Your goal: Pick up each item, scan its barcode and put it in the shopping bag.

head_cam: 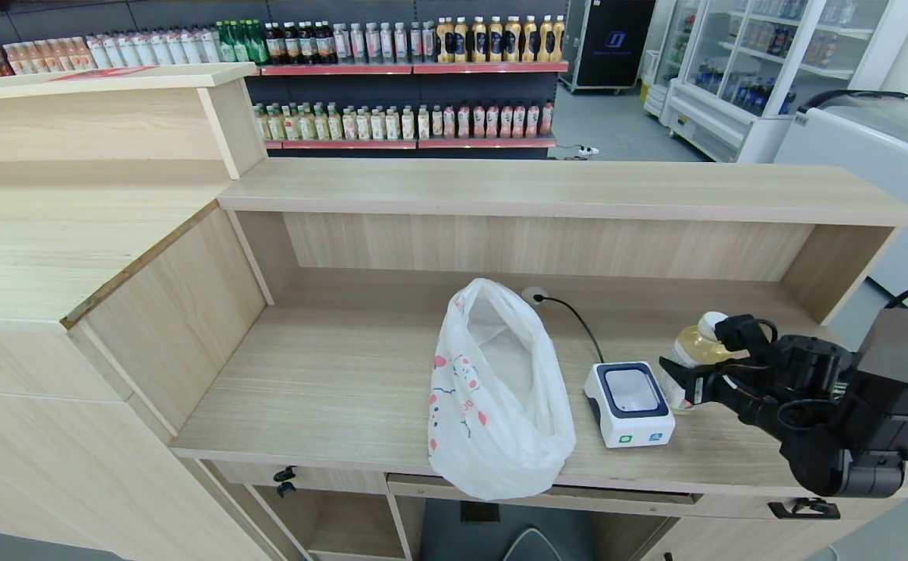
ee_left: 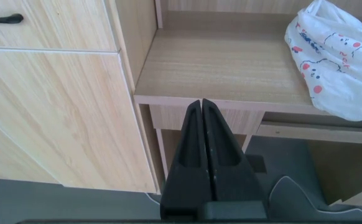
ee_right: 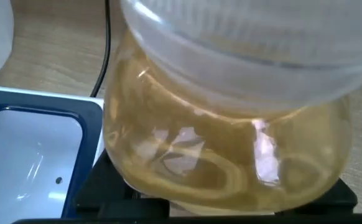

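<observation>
Right gripper (head_cam: 694,360) grasps bottle (head_cam: 701,341), right of frame, beside scanner (head_cam: 630,401); scan judged pending. Bag (head_cam: 496,389), centre, awaits it. Left gripper (ee_left: 201,107) clenched, empty.

The light wooden desk (head_cam: 321,382) carries a white plastic bag (head_cam: 500,397) with red and blue marks, open at the top and hanging a little over the front edge. Just beside the bag lies a white scanner (head_cam: 630,403). Its black cable (head_cam: 582,323) runs to a round hole (head_cam: 532,294) at the back.
</observation>
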